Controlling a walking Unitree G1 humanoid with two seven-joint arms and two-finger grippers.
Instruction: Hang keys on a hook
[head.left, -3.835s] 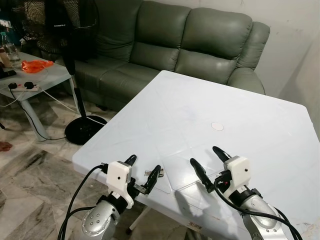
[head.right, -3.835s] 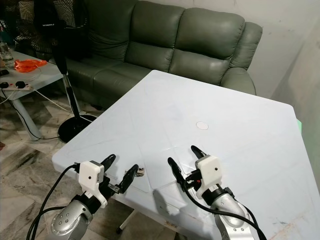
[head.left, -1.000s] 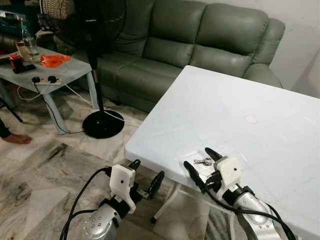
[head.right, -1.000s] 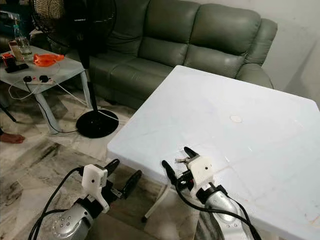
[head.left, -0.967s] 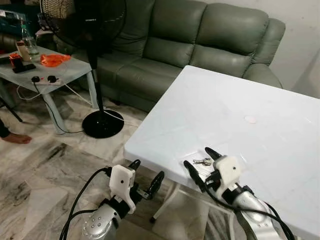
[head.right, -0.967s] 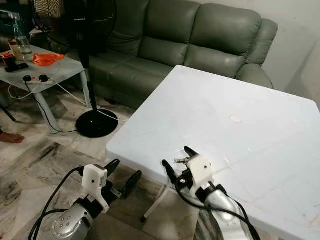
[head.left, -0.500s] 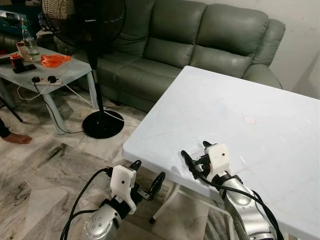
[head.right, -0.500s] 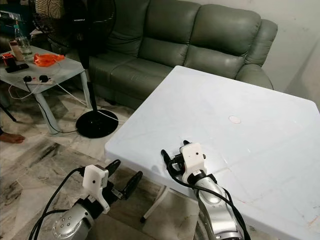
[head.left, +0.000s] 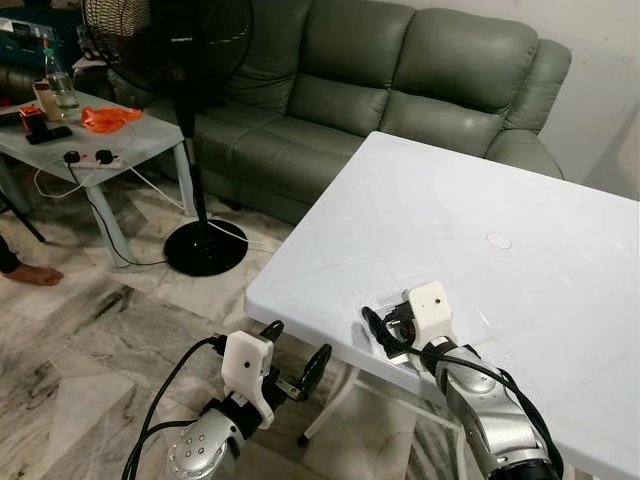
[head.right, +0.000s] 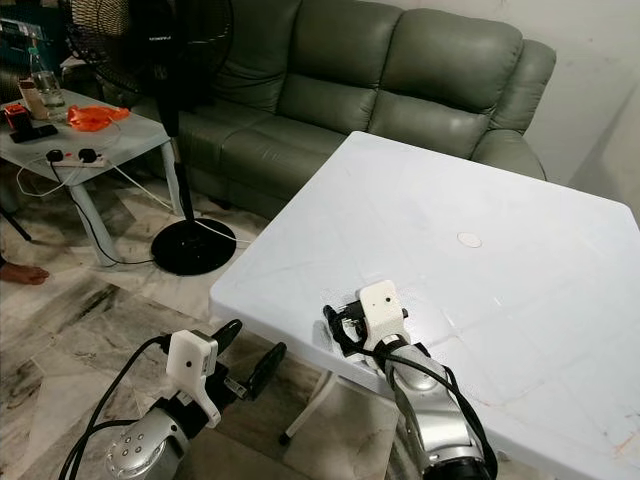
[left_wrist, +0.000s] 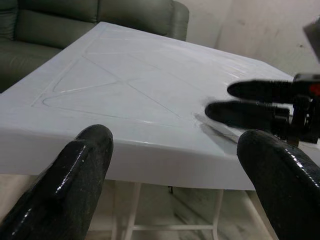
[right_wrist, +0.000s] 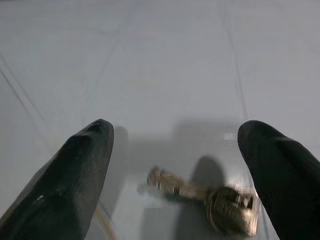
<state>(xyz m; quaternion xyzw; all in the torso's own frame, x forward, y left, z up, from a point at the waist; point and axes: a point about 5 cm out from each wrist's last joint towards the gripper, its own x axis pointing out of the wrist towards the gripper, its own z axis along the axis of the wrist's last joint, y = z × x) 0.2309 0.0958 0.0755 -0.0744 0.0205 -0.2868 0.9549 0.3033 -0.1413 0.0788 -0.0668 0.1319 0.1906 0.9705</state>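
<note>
The small bunch of brass-coloured metal keys (right_wrist: 202, 195) lies flat on the white plastic square worktop (head.left: 500, 200), well to the right of the worktop's near left corner and just inside its front edge. The right hand (right_wrist: 180, 165) is lowered over that same spot with its two black fingers (right_wrist: 75, 175) spread wide, one on either side of the keys and not yet touching them; the bunch lies straight ahead of the hand, in the gap between the fingers and nearer one finger than the other. The long axis of the keys runs across from finger to finger, not along the fingers, so closing would press on the ends of the bunch; turning the wrist may give a surer pinch, I judge. The left hand (head.left: 297, 368) is held beside the worktop's edge and off that near left corner, fingers spread and holding nothing, so the right arm is plainly the nearer one. No hook can be made out. The only writing is a white brand word on the black standing fan (head.left: 170, 45) beyond the worktop, too small to read.
</note>
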